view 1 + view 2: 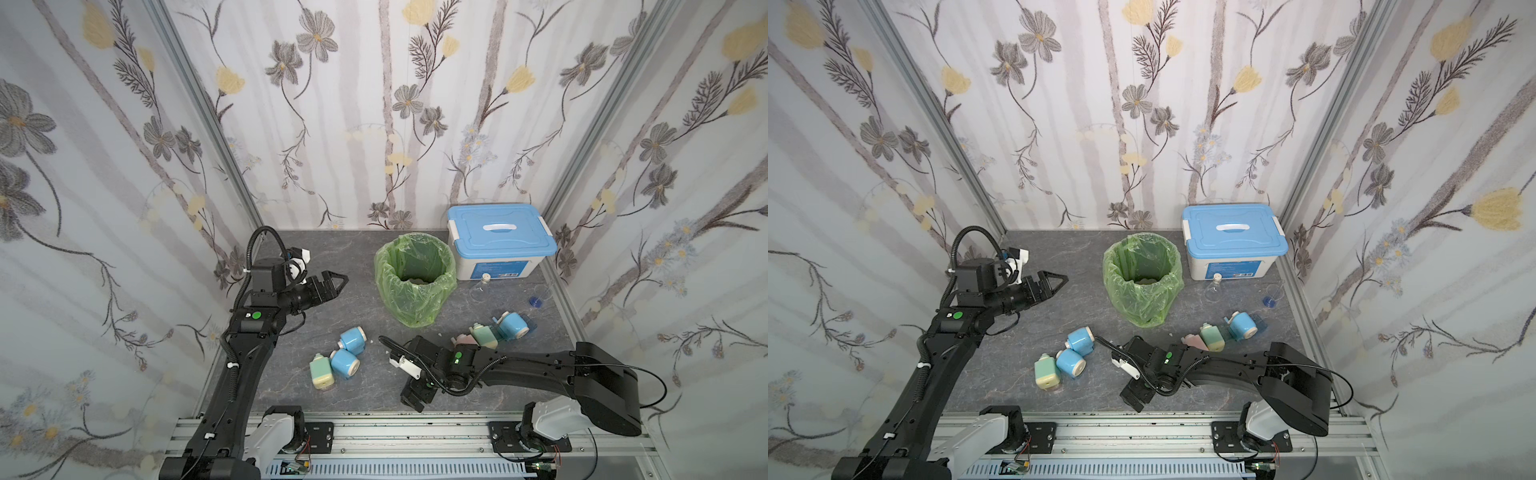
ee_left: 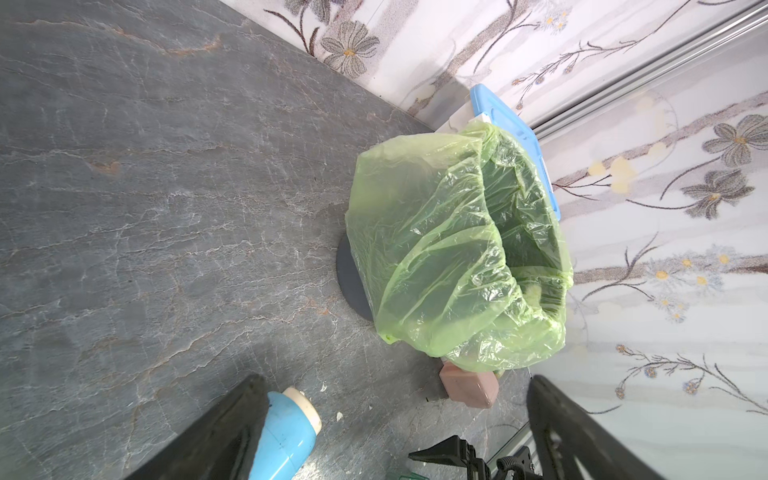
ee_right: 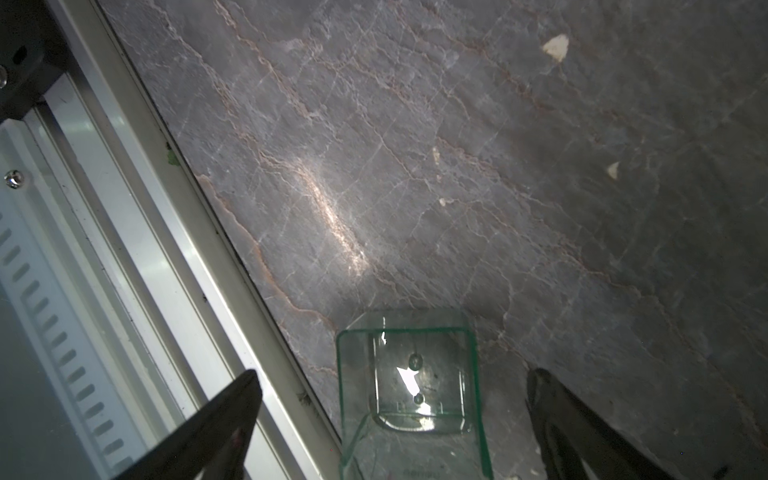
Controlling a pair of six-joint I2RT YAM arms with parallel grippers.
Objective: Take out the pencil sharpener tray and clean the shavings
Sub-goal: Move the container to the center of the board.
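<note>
well, the tray (image 3: 407, 382) is a small clear box with a green tint, thin walls and round corners. it lies on the surface (image 1: 316, 257) close to the metal rail (image 3: 137, 232), right between the two fingers of the right hand (image 3: 392, 374). that hand is low down and open wide. its fingers stand on each side of the tray and do not pinch it. in both top views the hand hides the tray.

the shavings (image 3: 556, 46) are tiny pale flecks dotted on the surface near the tray.

the sharpeners are smooth, chubby plastic things with cream ends. the left bunch of sharpeners (image 1: 345, 363) has two blue ones and a green one. the right bunch of sharpeners (image 1: 484, 336) has a pink one, a green one and a blue one, lying close together.

the surface is dark grey with thin pale and rusty lines, like stone. a round bin (image 2: 351, 278) stands upright toward the back, lined with a crinkly, see-through green bag (image 1: 411, 307). just beside it is a white box (image 1: 498, 266) with a blue lid (image 1: 500, 228). the walls (image 1: 374, 104) have pale paper with grey and yellow flowers.

the left hand (image 1: 338, 282) is up above the surface, open wide, pointing toward the bin. it holds nothing.
</note>
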